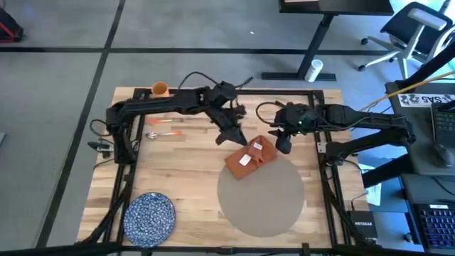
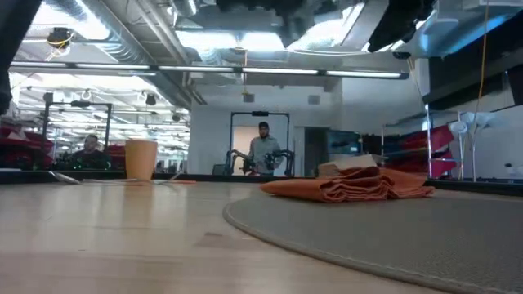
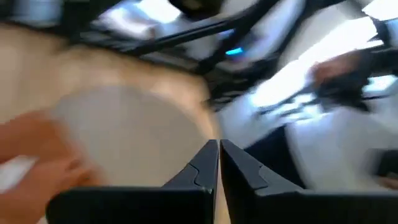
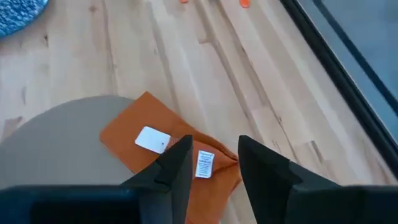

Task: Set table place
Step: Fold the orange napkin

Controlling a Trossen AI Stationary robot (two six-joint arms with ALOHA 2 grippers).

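The round grey-beige placemat point(image 1: 263, 199) lies flat on the wooden table point(image 1: 185, 178), right of centre. A rust-red folded napkin point(image 1: 250, 158) with white labels rests partly on the placemat's far edge and partly on the wood; it also shows as the napkin point(image 4: 168, 149) and the napkin point(image 2: 351, 186). My left gripper point(image 1: 233, 139) hangs shut above the table just beyond the napkin's far left side. My right gripper point(image 4: 214, 152) hovers open over the napkin's far right part, its fingers either side of a label. The low view shows no finger at the cloth.
A blue speckled plate point(image 1: 150, 215) sits at the near left corner. An orange cup point(image 1: 159, 89) stands at the far left, with orange-handled cutlery point(image 1: 161, 134) lying nearer the middle. People point(image 2: 265, 151) stand in the room beyond the table.
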